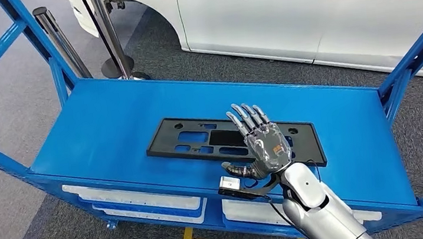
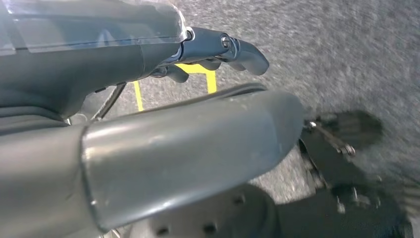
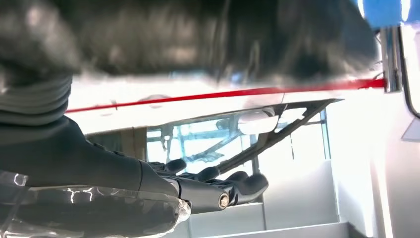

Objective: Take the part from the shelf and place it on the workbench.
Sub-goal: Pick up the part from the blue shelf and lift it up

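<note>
Head view | one black part (image 1: 199, 140) on shelf (image 1: 108, 115) | right robot hand (image 1: 261, 144) above, fingers spread, empty

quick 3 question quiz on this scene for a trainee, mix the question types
1. True or false: the black plastic part lies flat on the blue shelf.
2. Which hand is over the part? A) left B) right
3. Fill in: behind the shelf stands a white ___.

Key: 1 true. 2 B: the right hand, fingers spread, is over the part; whether it touches is unclear. 3 car.
</note>
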